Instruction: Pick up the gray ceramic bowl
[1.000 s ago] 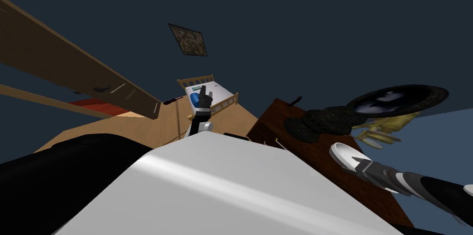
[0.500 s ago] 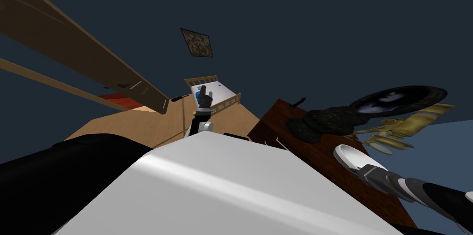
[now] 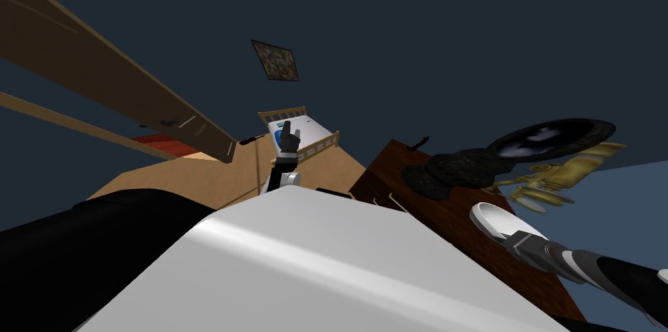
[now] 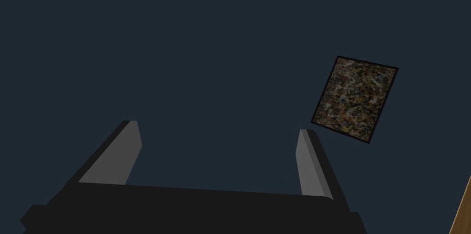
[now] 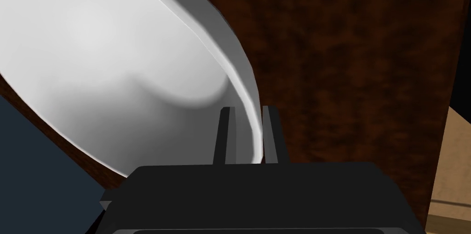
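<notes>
A pale grey-white bowl [image 3: 499,220] sits on a dark reddish-brown cabinet top [image 3: 456,214] at the right of the head view. In the right wrist view the bowl [image 5: 115,61] looms large, and my right gripper [image 5: 247,134] is shut on its rim, one finger inside the wall and one outside. In the head view the right gripper [image 3: 515,238] meets the bowl's near edge, with the forearm reaching in from the lower right. My left gripper [image 3: 288,134] is raised upright ahead of me, and its fingers [image 4: 130,153] stand wide open with nothing between them.
On the same cabinet stand a dark lumpy object [image 3: 450,171], a black dish-like thing [image 3: 551,139] and a golden ornament [image 3: 554,178] just beyond the bowl. A long wooden beam [image 3: 117,80] slants across the left. A small bed [image 3: 303,132] lies far ahead.
My right gripper has closed onto the bowl's rim. The head view shifted slightly, and the golden ornament now appears tilted and further right.
</notes>
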Motion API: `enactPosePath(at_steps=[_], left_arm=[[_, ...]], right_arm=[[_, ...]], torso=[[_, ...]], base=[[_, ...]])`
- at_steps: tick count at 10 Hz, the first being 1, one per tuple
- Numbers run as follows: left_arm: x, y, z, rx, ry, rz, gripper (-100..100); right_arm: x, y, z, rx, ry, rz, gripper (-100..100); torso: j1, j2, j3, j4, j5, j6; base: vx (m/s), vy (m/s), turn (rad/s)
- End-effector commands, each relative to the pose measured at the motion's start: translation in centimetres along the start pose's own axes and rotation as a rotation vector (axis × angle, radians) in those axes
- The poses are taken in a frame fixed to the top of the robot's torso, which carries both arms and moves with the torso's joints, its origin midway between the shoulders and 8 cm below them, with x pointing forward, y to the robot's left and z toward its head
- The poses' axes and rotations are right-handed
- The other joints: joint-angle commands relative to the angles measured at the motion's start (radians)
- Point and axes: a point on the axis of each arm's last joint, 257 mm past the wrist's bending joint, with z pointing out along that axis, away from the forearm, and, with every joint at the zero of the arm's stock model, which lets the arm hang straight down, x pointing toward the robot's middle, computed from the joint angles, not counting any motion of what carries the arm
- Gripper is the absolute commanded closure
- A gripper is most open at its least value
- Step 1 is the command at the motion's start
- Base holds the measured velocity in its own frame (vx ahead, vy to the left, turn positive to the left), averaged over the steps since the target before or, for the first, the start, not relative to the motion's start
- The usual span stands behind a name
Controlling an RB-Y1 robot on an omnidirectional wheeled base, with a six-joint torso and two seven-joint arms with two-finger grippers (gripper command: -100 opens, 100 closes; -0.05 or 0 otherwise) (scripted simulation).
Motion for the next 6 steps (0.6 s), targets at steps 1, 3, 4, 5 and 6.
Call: enactPosePath(at_steps=[1,3,4,5,6], left_arm=[[0.0,0.0,0.0,0.0,0.0,0.0,0],[0.0,0.0,0.0,0.0,0.0,0.0,0],[0.0,0.0,0.0,0.0,0.0,0.0,0],[0.0,0.0,0.0,0.0,0.0,0.0,0],[0.0,0.0,0.0,0.0,0.0,0.0,0]], right_arm=[[-0.9,-0.4,-0.5,-0.003,-0.011,-0.034,100],[-2.6,-0.9,-1.1,-0.008,-0.032,-0.088,100],[-3.4,-1.1,-1.4,-0.011,-0.043,-0.115,100],[-3.0,-1.0,-1.2,-0.007,-0.037,-0.095,100],[-3.0,-1.0,-1.2,-0.009,-0.037,-0.1,0]], torso=[[0.0,0.0,0.0,0.0,0.0,0.0],[0.002,-0.004,-0.003,-0.001,0.001,-0.001],[0.004,-0.006,-0.004,-0.002,0.001,-0.002],[0.005,-0.007,-0.004,-0.002,0.002,-0.001],[0.003,-0.004,-0.003,-0.002,0.001,-0.003]], base=[[0.083,0.017,-0.313],[0.121,0.025,-0.281],[0.125,0.047,-0.337],[0.051,0.024,-0.08],[0.007,0.006,0.011]])
